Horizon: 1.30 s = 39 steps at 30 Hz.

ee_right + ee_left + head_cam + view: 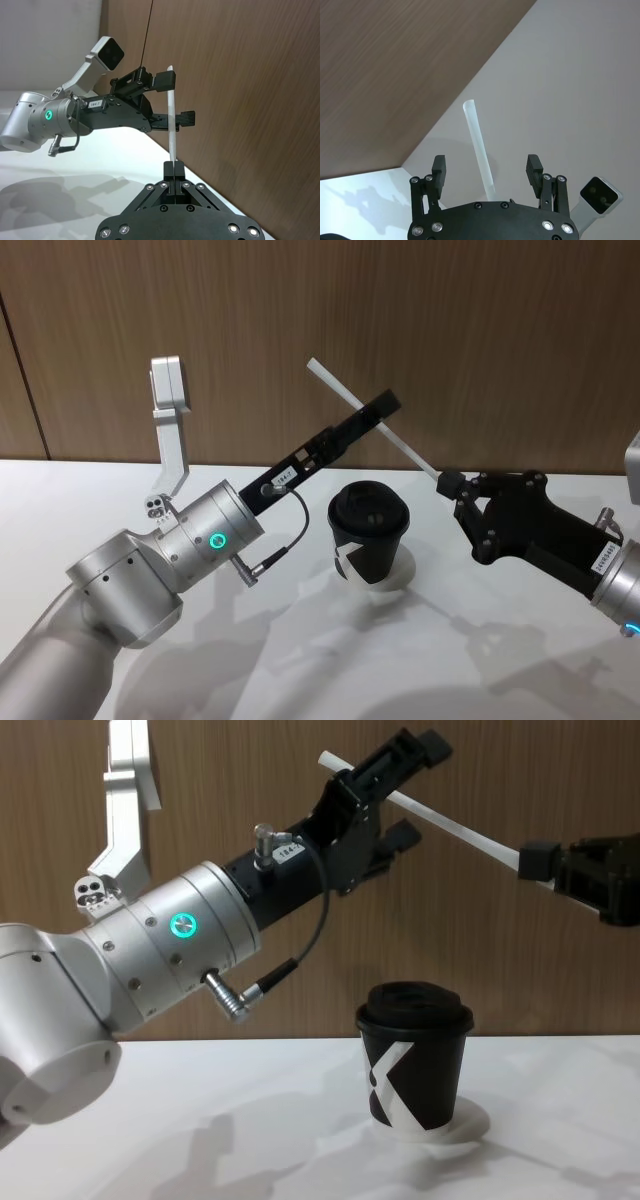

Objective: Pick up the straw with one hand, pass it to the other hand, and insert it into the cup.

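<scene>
- Two arms are being worked together over a flat white table.
- Nearest, a small black paper cup with a white angular mark and a black domed lid is being left standing upright on the table between the arms.
- Above it, a long, thin white straw is being held tilted in the air, clear of the cup.
- Its lower end is being pinched by the black blocky right gripper, whose fingers are pressed together on it.
- Its upper part is being straddled by the long black left gripper on a silver wrist. This gripper's fingers are spread, one on either side and apart from the straw.
- Farthest, a brown wooden wall is being faced.
- The handover is being judged the step in hand. Next, the left fingers need to close on the straw, and only then should the right gripper release.
</scene>
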Each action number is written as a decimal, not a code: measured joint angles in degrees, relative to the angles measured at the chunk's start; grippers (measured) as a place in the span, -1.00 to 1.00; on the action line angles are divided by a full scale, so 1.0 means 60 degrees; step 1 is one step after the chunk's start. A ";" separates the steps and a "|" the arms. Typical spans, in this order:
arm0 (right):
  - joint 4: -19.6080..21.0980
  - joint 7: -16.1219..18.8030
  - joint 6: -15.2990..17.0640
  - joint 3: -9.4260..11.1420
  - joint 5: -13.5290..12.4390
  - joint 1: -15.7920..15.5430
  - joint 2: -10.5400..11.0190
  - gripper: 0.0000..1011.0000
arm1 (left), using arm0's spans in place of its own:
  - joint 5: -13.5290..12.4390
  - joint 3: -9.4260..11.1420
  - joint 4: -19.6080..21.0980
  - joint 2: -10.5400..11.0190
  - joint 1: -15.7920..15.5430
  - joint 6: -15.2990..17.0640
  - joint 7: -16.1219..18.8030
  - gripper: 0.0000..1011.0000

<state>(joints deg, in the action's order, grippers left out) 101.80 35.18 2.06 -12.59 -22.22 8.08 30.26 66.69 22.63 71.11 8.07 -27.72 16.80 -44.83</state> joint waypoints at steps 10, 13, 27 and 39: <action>0.0000 0.0000 0.0000 0.0000 0.0000 0.0000 0.0000 -0.99 | -0.0015 -0.0018 0.0162 0.0195 0.0111 -0.0117 0.0039 0.99; 0.0000 0.0000 0.0000 0.0000 0.0000 0.0000 0.0000 -0.99 | -0.0019 -0.0017 0.0210 0.0255 0.0134 -0.0140 0.0088 0.99; 0.0000 0.0000 0.0000 0.0000 0.0000 0.0000 0.0000 -0.99 | -0.0032 0.0002 0.0304 0.0388 0.0178 -0.0187 0.0204 0.46; 0.0000 0.0000 0.0000 0.0000 0.0000 0.0000 0.0000 -0.99 | -0.0040 0.0010 0.0335 0.0426 0.0189 -0.0204 0.0239 -0.36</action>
<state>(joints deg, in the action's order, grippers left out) 101.80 35.18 2.06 -12.59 -22.22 8.08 30.26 66.45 22.69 73.12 10.62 -26.59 15.58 -43.40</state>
